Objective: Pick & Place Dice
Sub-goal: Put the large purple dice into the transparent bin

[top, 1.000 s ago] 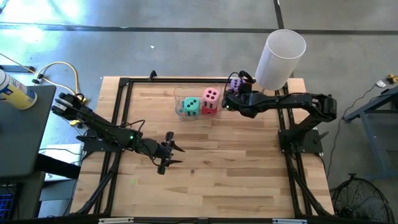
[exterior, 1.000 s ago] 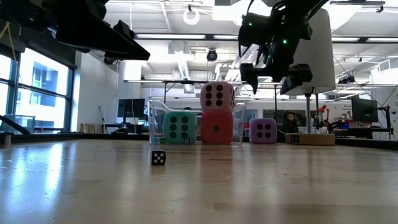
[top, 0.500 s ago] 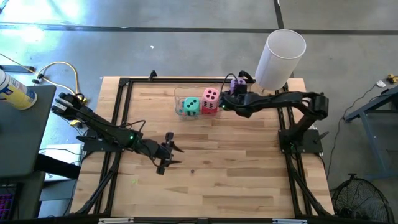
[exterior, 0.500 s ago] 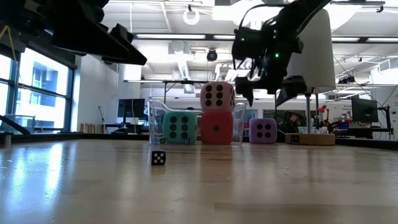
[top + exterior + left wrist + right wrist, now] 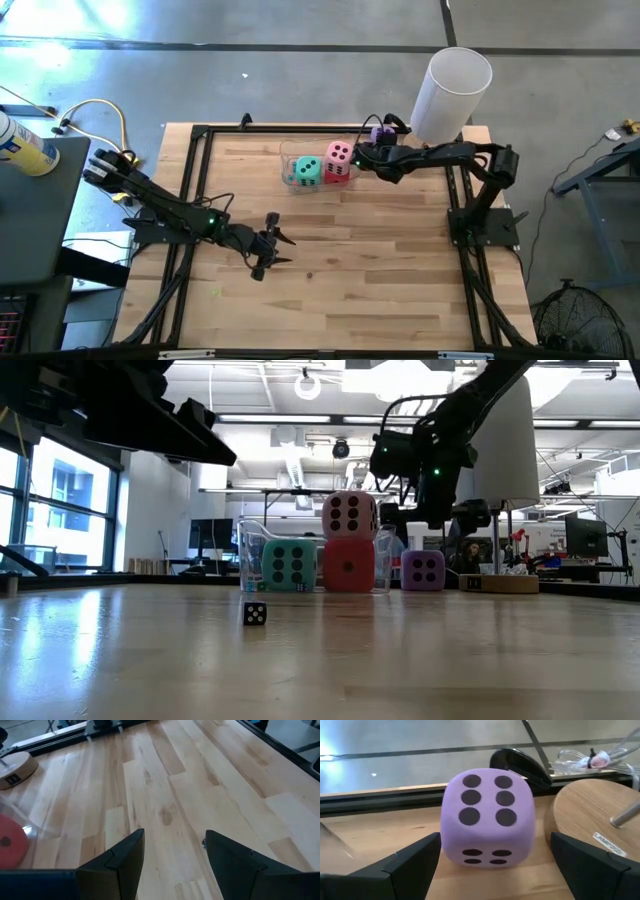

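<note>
Wood table [image 5: 400,250] | right fingers [image 5: 630,865] spread, now above purple die [image 5: 489,815] | left fingers [image 5: 125,862] parted, unmoved

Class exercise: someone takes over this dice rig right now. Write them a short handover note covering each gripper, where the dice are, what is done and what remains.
Right gripper: jaws open, hovering above the purple die at the table's far edge, not yet gripping.
Left gripper: jaws open, empty, waiting over bare table.
Done: teal die, red die and pink die sit in the clear container, pink stacked on red.
Left: grasp the purple die and put it in.
</note>
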You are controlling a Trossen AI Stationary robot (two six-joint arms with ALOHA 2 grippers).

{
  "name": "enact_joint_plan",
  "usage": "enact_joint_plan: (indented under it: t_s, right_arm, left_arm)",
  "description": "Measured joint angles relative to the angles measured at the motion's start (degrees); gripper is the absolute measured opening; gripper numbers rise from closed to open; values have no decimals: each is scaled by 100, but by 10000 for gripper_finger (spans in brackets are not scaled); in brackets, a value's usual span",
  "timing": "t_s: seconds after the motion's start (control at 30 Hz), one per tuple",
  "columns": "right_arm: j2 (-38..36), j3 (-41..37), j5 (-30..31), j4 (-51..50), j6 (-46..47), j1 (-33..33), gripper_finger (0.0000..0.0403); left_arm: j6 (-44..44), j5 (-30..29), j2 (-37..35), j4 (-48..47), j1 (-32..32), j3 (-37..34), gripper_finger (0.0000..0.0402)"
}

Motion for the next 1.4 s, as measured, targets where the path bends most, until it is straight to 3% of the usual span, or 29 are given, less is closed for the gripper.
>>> enact_joint_plan:
  t_s: [0.3,0.83,1.1,1.4]
  right_arm:
    - [32,0,10,463,-676,-90,366]
    - [381,20,9,604,-619,-271,366]
    - [321,2,371,487,-533,-127,366]
    - [245,-11,333,933,-1005,16,366]
  left_arm:
    - [-18,3,0,0,68,0,202]
    - [-114,3,0,-34,68,0,202]
    - [-225,3,0,-69,66,0,202]
    - [-299,6,-2,-107,51,0,202]
